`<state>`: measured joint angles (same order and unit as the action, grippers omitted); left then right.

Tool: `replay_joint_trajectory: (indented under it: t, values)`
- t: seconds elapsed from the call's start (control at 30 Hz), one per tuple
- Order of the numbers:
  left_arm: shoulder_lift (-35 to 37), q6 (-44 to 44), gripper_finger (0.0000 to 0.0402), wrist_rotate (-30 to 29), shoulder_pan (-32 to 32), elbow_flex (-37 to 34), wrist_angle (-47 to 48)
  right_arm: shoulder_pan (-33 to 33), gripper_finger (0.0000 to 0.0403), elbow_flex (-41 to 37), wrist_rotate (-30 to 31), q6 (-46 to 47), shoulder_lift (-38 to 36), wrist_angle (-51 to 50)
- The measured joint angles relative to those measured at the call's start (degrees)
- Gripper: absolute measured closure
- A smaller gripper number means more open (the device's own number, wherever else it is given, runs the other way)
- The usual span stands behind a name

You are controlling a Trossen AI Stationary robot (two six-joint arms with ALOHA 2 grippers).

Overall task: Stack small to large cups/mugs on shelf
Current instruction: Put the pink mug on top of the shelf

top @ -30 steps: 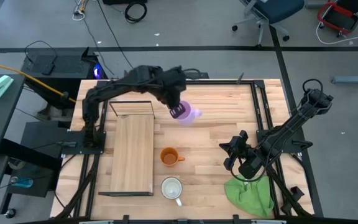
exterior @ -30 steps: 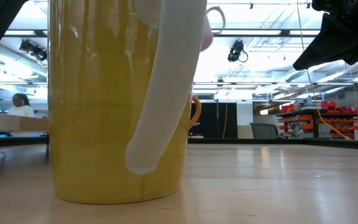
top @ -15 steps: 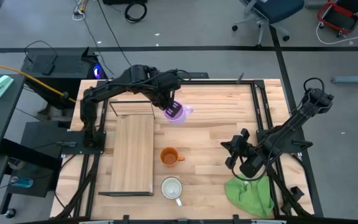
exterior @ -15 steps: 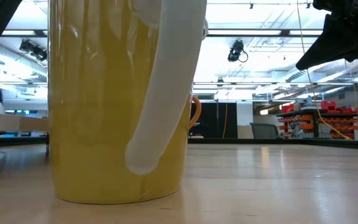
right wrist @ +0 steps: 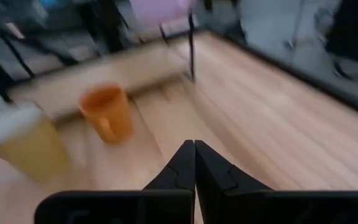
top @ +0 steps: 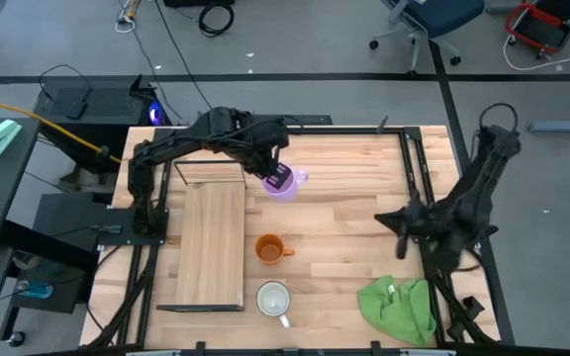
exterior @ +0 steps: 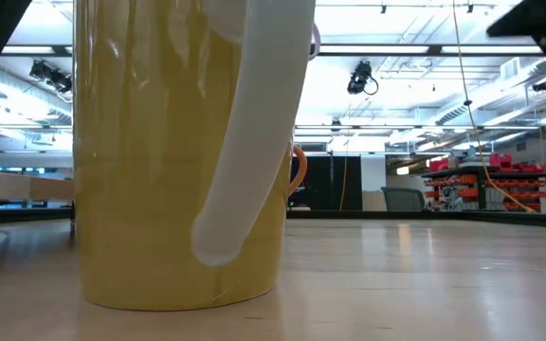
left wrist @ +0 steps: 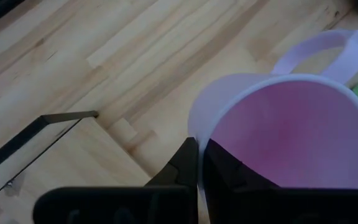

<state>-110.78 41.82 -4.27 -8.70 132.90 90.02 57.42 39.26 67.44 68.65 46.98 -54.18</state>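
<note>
Nearest the table's front edge: white mug (top: 273, 298), just right of the shelf (top: 213, 244), with the green cloth (top: 398, 308) well to its right. Next back, orange mug (top: 269, 248), beside the shelf's right edge. Right gripper (top: 402, 222) over the table's right side, fingers (right wrist: 193, 163) pressed together, nothing between them. Farthest back, left gripper (top: 279, 179) pinching the rim of the light purple mug (top: 287, 184), lifted near the shelf's far right corner, handle away from the shelf.
</note>
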Motion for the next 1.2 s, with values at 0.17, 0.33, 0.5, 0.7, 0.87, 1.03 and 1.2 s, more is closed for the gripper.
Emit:
replay_joint_trajectory:
  t: [0.17, 0.33, 0.5, 0.7, 0.87, 1.03, 1.2]
  values:
    - [0.0, 1.1, 0.039, 0.0, 0.7, 0.0, 0.0, 8.5, 0.0395, -2.8, 4.3, -2.4, -8.2, -0.1]
    - [0.2, 1.5, 0.039, 0.0, 2.1, 0.0, 0.0, 14.7, 0.0395, -4.8, 4.8, -4.3, -12.2, 0.2]
    - [0.5, 3.1, 0.039, -1.1, 3.0, 0.0, 0.0, 17.8, 0.0396, -5.1, 8.9, -10.3, -13.0, 6.5]
    - [0.7, 4.2, 0.039, -1.4, 3.5, 0.0, 0.0, 18.6, 0.0397, -5.0, 1.8, -36.3, -12.6, 28.0]
    - [0.8, 4.1, 0.039, -1.8, 4.4, 0.0, 0.0, 18.2, 0.0398, -5.0, 0.0, -41.2, -12.5, 30.1]
    - [1.1, 4.1, 0.039, -3.6, 5.1, 0.0, 0.0, 17.7, 0.0397, -6.4, -1.5, -40.7, -12.5, 30.7]
    - [1.2, 5.9, 0.039, -3.4, 5.5, -1.6, 0.0, 17.7, 0.0393, -7.7, -1.5, -37.7, -12.5, 30.1]
